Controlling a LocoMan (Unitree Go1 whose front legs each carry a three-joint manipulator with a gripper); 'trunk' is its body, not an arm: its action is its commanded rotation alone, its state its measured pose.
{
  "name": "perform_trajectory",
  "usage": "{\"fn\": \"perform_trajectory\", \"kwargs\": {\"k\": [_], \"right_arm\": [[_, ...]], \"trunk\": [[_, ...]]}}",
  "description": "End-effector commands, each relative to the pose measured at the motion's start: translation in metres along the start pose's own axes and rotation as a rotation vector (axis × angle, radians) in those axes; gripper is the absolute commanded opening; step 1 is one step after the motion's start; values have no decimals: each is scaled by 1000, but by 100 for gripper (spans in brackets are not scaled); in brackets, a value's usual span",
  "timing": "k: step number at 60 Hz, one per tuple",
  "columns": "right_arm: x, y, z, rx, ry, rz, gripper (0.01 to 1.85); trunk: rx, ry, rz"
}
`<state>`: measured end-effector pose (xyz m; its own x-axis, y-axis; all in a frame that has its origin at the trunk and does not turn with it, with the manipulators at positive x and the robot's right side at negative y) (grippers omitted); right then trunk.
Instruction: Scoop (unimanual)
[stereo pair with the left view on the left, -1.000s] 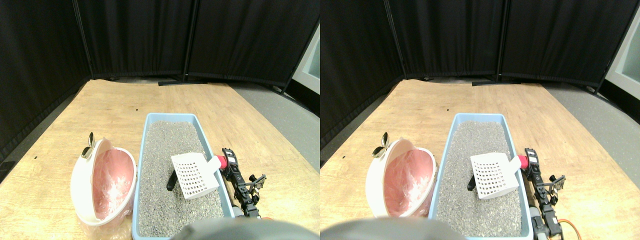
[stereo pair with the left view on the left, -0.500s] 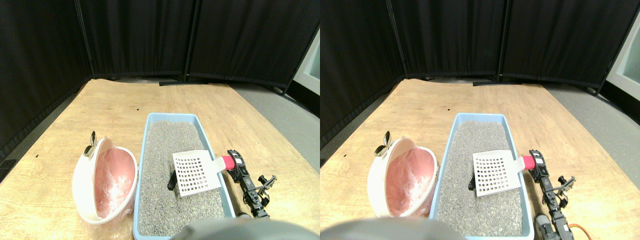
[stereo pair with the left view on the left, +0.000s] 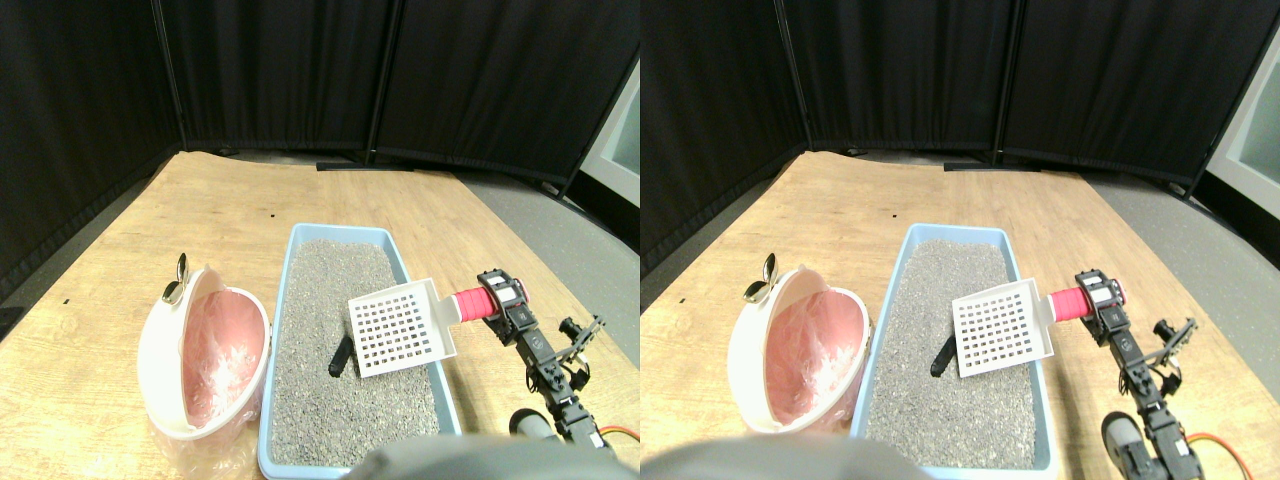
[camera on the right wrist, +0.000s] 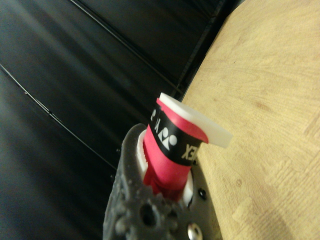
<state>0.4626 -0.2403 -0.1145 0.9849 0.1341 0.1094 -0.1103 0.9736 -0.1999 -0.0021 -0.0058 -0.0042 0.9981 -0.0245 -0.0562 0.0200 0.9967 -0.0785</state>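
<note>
Scoop lifted over the litter tray, gripped by its red handle.

The right gripper (stereo pair with the left view on the left: 497, 297) has its jaws closed around the red wrapped handle (stereo pair with the left view on the left: 473, 303) of the white slotted scoop (stereo pair with the left view on the left: 398, 327); the wrist view shows the handle (camera on the right wrist: 170, 150) seated between the dark jaws. The scoop's perforated blade is tilted up on edge, hanging above the grey litter (stereo pair with the left view on the left: 340, 300) by the right wall of the blue litter tray (stereo pair with the left view on the left: 293, 260), with the handle reaching out over that wall. A small dark piece (stereo pair with the left view on the left: 341, 355) lies on the litter just beside the blade's lower left corner. The white bin with the pink liner (stereo pair with the left view on the left: 205, 365) stands against the tray's left wall, near the front edge of the wooden floor board (stereo pair with the left view on the left: 230, 200).
</note>
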Motion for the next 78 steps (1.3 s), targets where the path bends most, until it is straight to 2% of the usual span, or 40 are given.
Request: {"fn": "perform_trajectory", "kwargs": {"k": [1, 9, 13, 16, 21, 33, 44, 60, 67, 78], "right_arm": [[7, -2, 32, -20, -69, 25, 8], [11, -4, 40, -69, -52, 14, 16], [15, -6, 44, -120, -18, 24, 16], [17, -7, 44, -133, -29, 65, 15], [24, -7, 46, -152, -3, 87, 12], [35, 5, 49, -231, 97, 114, 6], [43, 12, 48, -274, 120, 138, 6], [47, 20, 46, -282, 130, 178, 6], [48, 21, 47, -297, 135, 198, 6], [46, 16, 60, -335, 145, 183, 6]], "trunk": [[-40, 18, 21], [-61, 22, 36], [-72, 26, 42], [-80, 31, 49], [-91, 38, 58], [-129, 61, 82], [-170, 89, 119], [-201, 101, 151], [-201, 101, 151], [-196, 101, 136]]}}
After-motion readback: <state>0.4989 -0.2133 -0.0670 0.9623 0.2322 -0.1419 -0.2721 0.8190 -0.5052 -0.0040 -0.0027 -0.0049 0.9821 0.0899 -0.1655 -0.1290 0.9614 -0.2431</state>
